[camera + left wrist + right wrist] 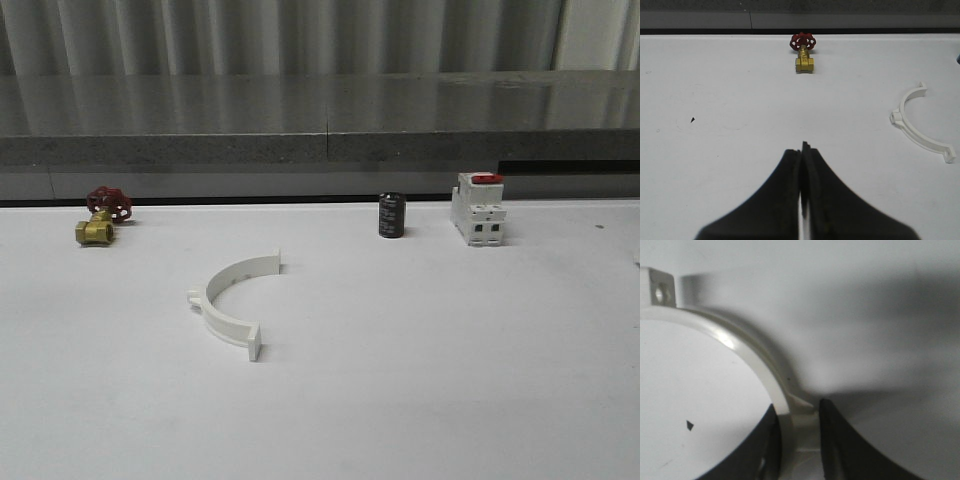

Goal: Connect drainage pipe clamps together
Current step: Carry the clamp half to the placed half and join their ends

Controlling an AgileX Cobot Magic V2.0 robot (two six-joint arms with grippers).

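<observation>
I see one white half-ring clamp [228, 301] lying flat on the white table [450, 360], a curved band with small flat end tabs, right of and nearer to me than the brass valve [97, 228]. My left gripper [801, 150] is closed and empty. My right gripper [799, 412] pinches a second clamp half [740, 347].

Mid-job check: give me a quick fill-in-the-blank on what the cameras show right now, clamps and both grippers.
1. The right gripper is shut on a white ____ half.
2. The left gripper is ____ and holds nothing.
3. The other clamp half lies on the ____.
4. The brass valve has a ____ handwheel.

Missing words: clamp; shut; table; red
</observation>
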